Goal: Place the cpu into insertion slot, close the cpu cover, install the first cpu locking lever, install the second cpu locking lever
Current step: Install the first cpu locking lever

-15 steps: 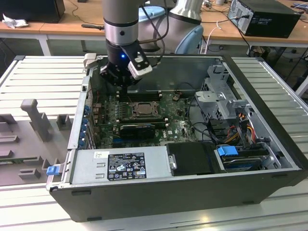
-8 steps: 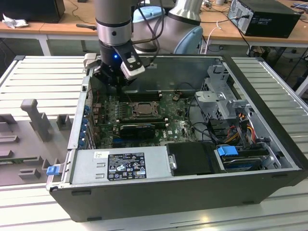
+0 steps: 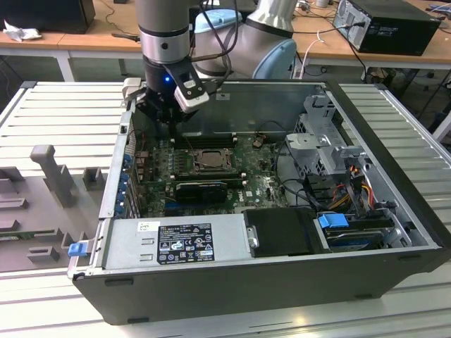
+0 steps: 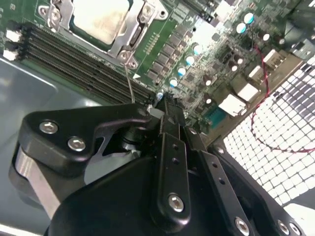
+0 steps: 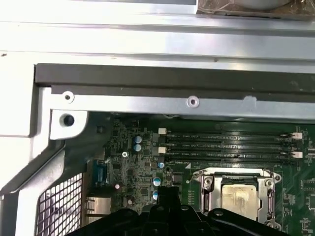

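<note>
Silvery-beige in my feed, the cpu sits seated in the insertion slot. The cpu cover lies flat around it, its square window framing the chip's face. I see the gripper lowered inside the open computer case, over the green motherboard. It is just beside the socket's corner, toward the exterior view's left of it. Its fingers look drawn narrow, the tips nearly together. A thin wire locking lever runs from the socket's corner and ends near those tips. Whether they actually pinch it I cannot tell. Long black memory slots lie alongside the socket, between it and the case's metal wall.
</note>
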